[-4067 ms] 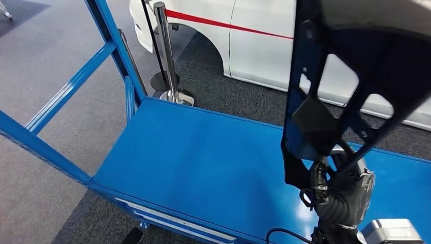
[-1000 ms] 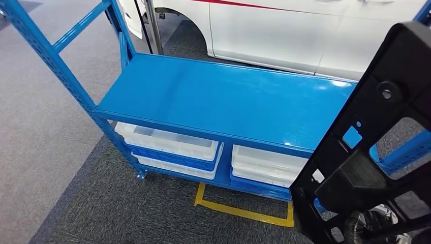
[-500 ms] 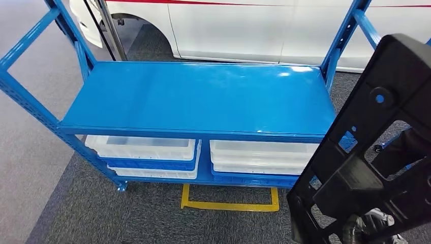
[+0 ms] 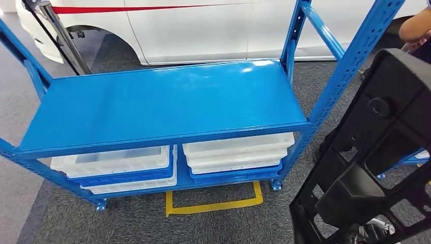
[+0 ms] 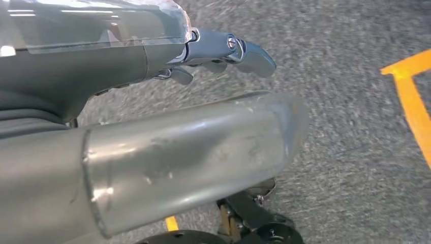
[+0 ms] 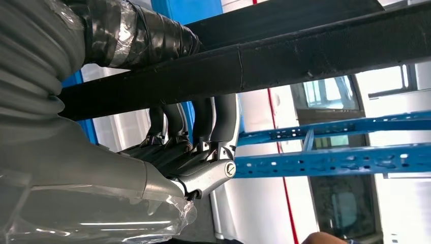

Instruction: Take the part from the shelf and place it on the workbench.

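Right robot hand point(image 6: 198, 152) is gripping the black part point(image 4: 371, 152), fingers wrapped over a bar; it's standing tilted, long axis running up and rightward. Left robot hand point(image 5: 223, 51) is hanging open above carpet. Beyond, blue shelf point(image 4: 157, 101), white car point(image 4: 193, 25).

The shelf point(image 4: 157, 104) stands in the middle of the scene on the floor point(image 4: 137, 223), with a car point(image 4: 193, 25) behind it on the far side. Two stacks of bins sit side by side under the shelf's top board, the left bins point(image 4: 114, 168) beside the right bins point(image 4: 236, 155). The part point(image 4: 376, 152) stands at the near right, in front of the shelf's right post point(image 4: 345, 68), with the right robot hand point(image 6: 188, 162) gripping it.
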Robot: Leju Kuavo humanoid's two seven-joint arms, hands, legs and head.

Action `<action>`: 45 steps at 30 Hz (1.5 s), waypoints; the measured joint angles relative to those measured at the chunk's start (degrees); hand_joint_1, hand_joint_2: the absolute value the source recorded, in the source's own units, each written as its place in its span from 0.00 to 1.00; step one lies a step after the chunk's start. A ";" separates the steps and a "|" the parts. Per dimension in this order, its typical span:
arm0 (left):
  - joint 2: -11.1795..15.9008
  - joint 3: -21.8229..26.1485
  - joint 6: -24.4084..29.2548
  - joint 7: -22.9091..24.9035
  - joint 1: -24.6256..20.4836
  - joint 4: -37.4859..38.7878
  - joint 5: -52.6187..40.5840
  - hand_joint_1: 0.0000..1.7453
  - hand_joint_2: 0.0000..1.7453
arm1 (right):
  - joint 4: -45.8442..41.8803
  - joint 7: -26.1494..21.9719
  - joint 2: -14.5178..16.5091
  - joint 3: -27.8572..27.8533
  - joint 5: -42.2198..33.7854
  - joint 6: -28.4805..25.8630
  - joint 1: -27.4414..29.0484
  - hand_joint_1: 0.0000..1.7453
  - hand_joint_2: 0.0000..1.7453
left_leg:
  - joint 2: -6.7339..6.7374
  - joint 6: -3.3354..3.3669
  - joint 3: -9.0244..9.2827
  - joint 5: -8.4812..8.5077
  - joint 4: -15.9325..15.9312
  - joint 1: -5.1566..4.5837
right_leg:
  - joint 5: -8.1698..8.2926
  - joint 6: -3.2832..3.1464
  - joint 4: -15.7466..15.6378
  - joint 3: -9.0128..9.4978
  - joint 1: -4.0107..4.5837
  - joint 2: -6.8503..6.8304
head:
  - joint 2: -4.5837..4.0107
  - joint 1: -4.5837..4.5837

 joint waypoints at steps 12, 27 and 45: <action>-0.33 3.34 -0.71 -0.54 0.55 -0.28 -2.40 0.00 0.00 | 0.14 -2.70 3.29 -4.73 -0.92 9.96 2.17 1.00 1.00 | 8.31 0.38 0.97 0.41 -3.07 0.21 | -3.92 2.96 9.20 -4.01 -0.39 -6.67 | 0.00 0.15; -0.25 8.14 -2.65 0.10 -1.24 -0.28 -5.30 0.00 0.00 | -0.04 -7.03 8.51 -8.91 -6.78 23.01 0.73 1.00 1.00 | 4.30 -2.28 -3.74 -5.02 10.03 0.33 | -0.20 -0.92 -0.53 0.41 -0.16 -2.86 | 0.00 0.08; -0.04 10.39 -3.08 -0.05 -1.42 -0.28 -6.43 0.00 0.00 | 0.61 -7.41 8.93 -9.26 -5.80 24.35 0.32 1.00 1.00 | 9.11 -0.36 0.80 -0.11 -2.28 -0.09 | -1.16 1.48 0.64 0.76 0.33 -8.32 | -0.01 0.27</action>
